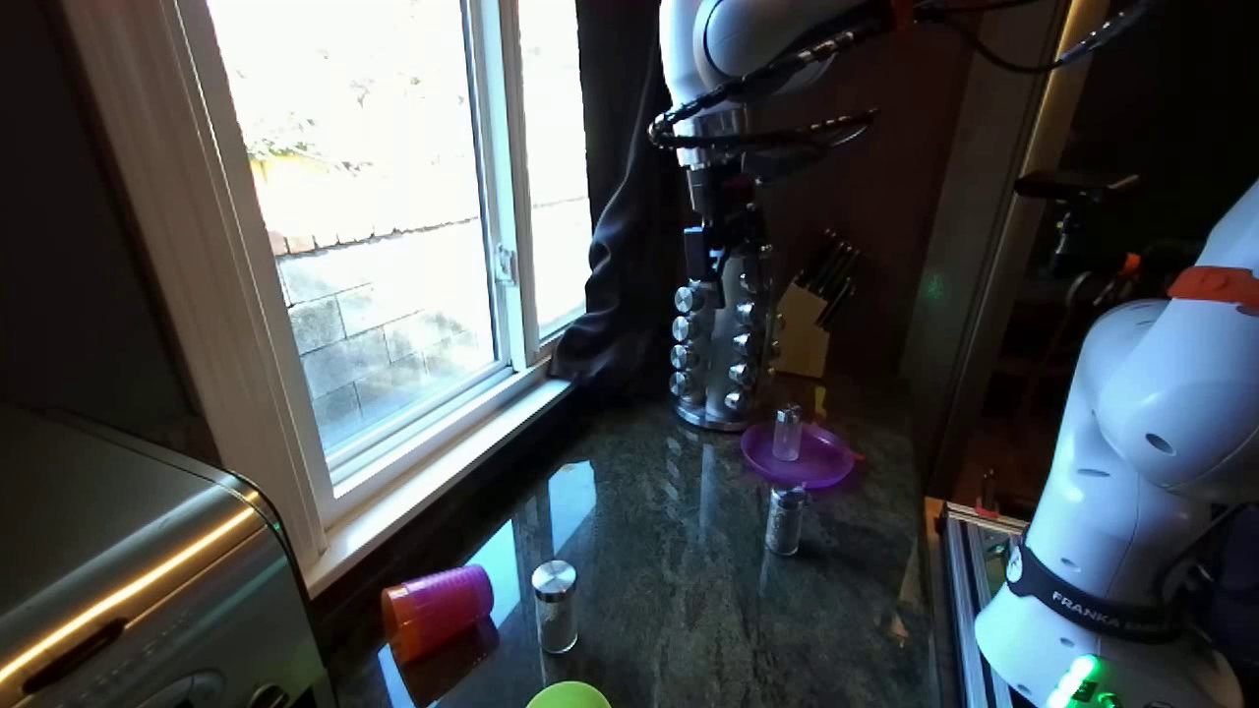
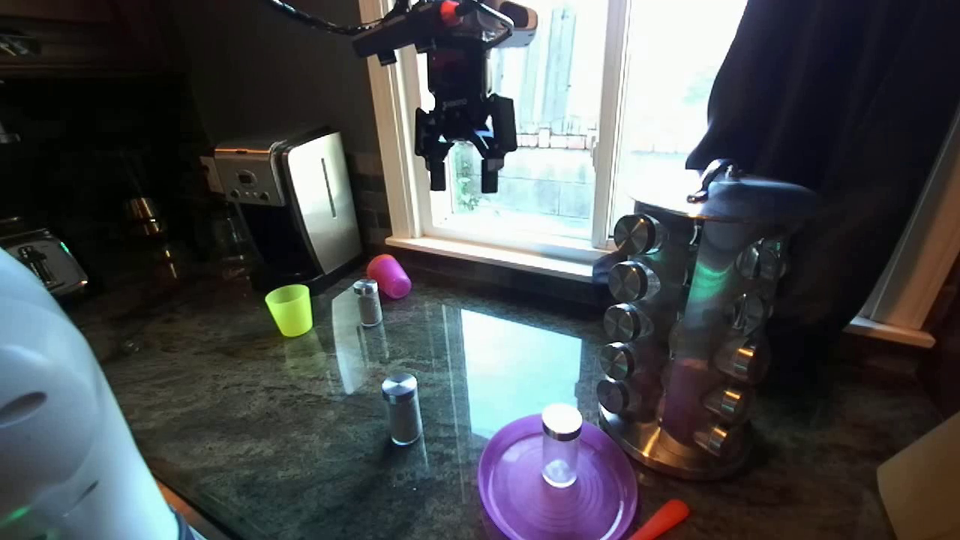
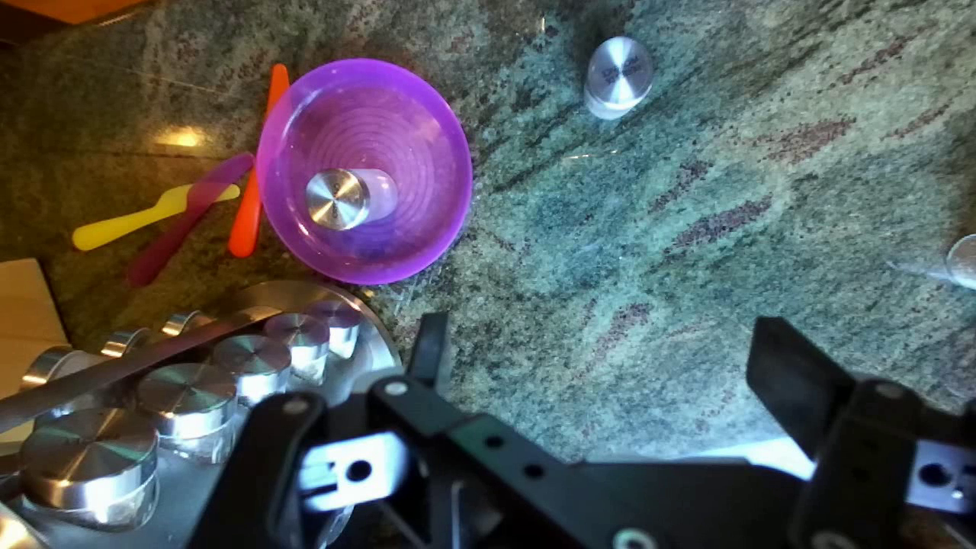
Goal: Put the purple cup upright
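The purple cup is a magenta-pink tumbler lying on its side on the dark counter; it also shows in an exterior view below the window, behind a small jar. One end of it looks orange; I cannot tell whether that is a second cup. The cup is out of the wrist view. My gripper is open and empty, pointing down high above the counter; it also shows in an exterior view in front of the spice rack. In the wrist view the open fingers have only counter between them.
A steel spice rack stands close to the gripper. A violet dish holds a jar. Jars and a yellow-green cup stand on the counter. A coffee machine and the window sill lie near the cup.
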You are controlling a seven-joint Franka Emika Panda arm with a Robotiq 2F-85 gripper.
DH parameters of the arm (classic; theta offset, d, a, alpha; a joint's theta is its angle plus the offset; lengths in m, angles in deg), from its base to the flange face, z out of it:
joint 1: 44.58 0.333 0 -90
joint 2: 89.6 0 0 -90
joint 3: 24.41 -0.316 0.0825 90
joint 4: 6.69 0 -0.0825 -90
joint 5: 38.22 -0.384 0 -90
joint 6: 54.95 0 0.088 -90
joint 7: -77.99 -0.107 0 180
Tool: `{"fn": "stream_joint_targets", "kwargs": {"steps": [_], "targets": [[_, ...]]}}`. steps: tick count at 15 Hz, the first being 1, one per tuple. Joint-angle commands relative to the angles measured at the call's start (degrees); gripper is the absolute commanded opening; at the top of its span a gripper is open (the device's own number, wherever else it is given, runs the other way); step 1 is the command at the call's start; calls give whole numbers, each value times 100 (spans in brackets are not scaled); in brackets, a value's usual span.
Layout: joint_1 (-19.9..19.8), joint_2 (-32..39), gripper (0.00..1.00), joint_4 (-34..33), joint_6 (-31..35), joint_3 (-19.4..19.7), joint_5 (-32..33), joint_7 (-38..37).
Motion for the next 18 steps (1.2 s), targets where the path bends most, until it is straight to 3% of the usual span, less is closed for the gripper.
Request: {"fn": "stream_joint_targets", "kwargs": {"steps": [1, 4, 5, 6, 10, 15, 18], "targets": [[88, 3, 100, -11, -15, 78, 23, -21], [88, 3, 100, -11, -15, 78, 23, -21], [182, 30, 100, -148, -310, -30, 20, 23], [374, -82, 100, -139, -163, -212, 191, 262], [1015, -10, 100, -519, -13, -979, 279, -106], [1573, 892, 100, -1378, -209, -2115, 390, -1797], [1711, 1582, 100, -1673, 168, -2416, 677, -3093]]}}
